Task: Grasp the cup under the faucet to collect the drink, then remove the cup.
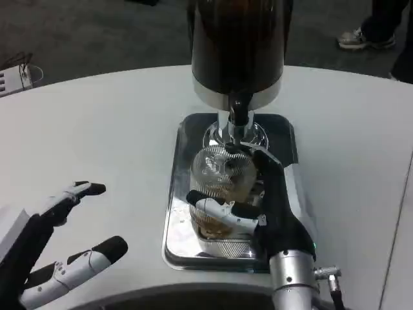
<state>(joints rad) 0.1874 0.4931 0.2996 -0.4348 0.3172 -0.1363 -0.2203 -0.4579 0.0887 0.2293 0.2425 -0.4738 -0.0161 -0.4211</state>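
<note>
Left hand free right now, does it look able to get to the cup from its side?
Probably yes. The left hand hovers open over bare table left of the metal tray; nothing lies between. But the right hand already grips the cup under the faucet, its fingers wrapping the cup's front.

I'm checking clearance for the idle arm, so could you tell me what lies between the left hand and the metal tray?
In the head view, only bare white table lies between the left hand and the tray, where the right hand grips the cup.

The left robot hand (58, 252) has white fingers tipped in black, while the right robot hand (261, 206) is mostly black with a white finger, joined to a ribbed silver forearm (293, 278) bearing a metal connector.
</note>
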